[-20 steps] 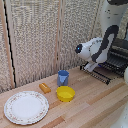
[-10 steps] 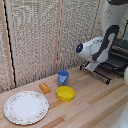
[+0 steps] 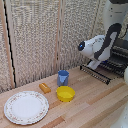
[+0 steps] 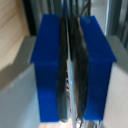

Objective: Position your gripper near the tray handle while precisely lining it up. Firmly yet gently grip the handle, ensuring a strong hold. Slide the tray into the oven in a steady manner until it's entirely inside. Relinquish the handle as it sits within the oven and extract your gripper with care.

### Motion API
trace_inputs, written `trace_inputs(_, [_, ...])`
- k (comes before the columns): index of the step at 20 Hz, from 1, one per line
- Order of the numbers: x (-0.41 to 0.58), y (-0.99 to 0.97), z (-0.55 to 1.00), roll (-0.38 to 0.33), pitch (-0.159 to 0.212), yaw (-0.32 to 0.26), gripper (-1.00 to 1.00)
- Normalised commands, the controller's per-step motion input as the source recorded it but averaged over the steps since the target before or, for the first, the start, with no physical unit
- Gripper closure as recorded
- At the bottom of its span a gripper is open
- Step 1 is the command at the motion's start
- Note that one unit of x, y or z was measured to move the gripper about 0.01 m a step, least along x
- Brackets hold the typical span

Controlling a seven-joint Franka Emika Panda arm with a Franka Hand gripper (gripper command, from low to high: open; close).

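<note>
The end effector [image 4: 72,70] pinches the thin dark tray handle [image 3: 95,74] between blue fingers [image 4: 50,65].

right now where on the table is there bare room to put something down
Bare wood runs along the near edge of the table, between the yellow bowl and the tray. Another strip lies behind the plate, toward the curtain. It is crowded mid-table, where the blue cup, the bowl and the small orange item cluster, and at the oven, where the end effector meets the tray.

Pale wood-grain table [image 3: 95,102], thin dark metal tray [image 3: 102,72], glossy yellow bowl [image 3: 65,93], smooth blue fingers [image 4: 49,65]
</note>
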Motion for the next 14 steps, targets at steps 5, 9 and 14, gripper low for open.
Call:
trace_inputs(5, [-0.258,-0.9,0.42,0.017,0.0,0.037,1.0])
trace_inputs(9, [-0.226,-0.92,0.09,-0.003,0.0,0.063,1.0])
trace_inputs(14, [-0.312,-0.95,0.06,-0.013,0.0,0.037,1.0])
